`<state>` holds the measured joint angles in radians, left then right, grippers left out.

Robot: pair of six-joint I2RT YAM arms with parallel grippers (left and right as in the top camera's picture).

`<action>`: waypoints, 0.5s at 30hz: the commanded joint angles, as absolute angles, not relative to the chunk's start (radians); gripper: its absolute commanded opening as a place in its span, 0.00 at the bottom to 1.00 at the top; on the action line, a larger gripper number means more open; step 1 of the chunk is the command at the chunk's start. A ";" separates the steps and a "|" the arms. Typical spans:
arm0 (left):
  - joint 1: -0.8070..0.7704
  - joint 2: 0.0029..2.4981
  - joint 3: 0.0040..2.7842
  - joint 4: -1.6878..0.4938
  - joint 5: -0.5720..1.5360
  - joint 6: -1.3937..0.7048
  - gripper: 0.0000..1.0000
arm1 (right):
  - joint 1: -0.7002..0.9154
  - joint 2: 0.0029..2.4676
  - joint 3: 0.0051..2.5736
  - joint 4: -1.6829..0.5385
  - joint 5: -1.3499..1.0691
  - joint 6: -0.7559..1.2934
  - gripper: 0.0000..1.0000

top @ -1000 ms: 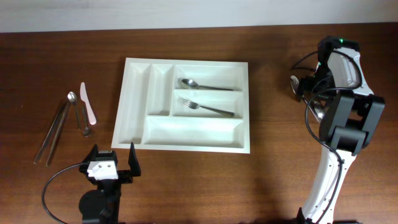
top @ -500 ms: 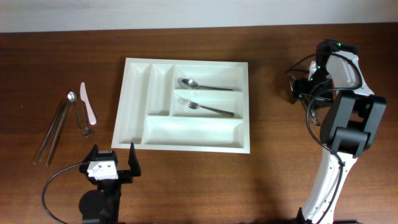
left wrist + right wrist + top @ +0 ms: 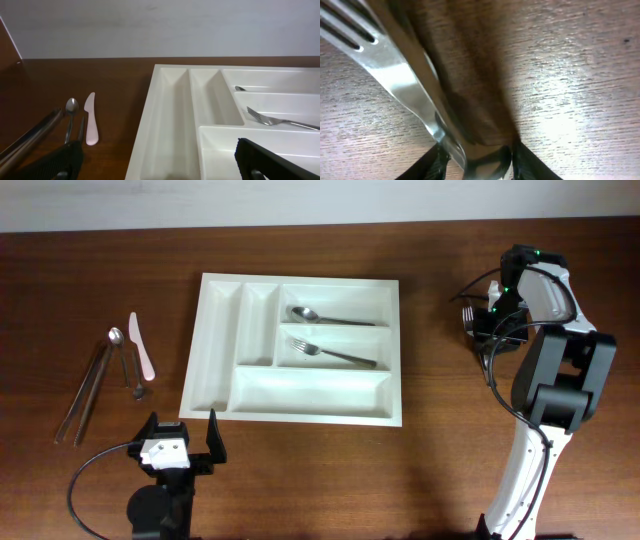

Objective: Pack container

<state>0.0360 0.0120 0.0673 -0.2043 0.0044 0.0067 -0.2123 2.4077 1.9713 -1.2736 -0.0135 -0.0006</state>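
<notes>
While the container (image 3: 215, 345) lies flat at the middle of the table (image 3: 440, 470), its two narrow compartments on its left side and the three long ones to their right, the right gripper (image 3: 478, 326) sits well off to the right of it. That claw is closing on a steel fork (image 3: 395, 70). In the right wrist view the handle runs down between the two dark fingers (image 3: 532, 162), and the tines point away over the wood (whether the metal touches the table I cannot tell).

The left gripper (image 3: 182, 430) hangs at the near edge, just in front of the container's lower-left corner, its fingers spread wide with nothing between them.

A spoon (image 3: 330, 317) rests in the top long compartment and a second fork (image 3: 338, 356) in the middle one. Left of the container lie tongs (image 3: 84, 392), a small spoon (image 3: 116, 338) and a pink knife (image 3: 141, 348).
</notes>
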 commanded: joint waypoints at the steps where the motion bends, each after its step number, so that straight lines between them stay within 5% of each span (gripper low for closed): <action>1: 0.042 0.006 0.061 -0.202 0.012 0.015 0.99 | -0.218 2.443 1.934 -1.262 -0.045 0.004 0.42; 15: 0.042 0.006 0.061 -0.202 0.012 0.015 0.99 | -0.220 2.443 1.953 -1.272 -0.088 0.003 0.49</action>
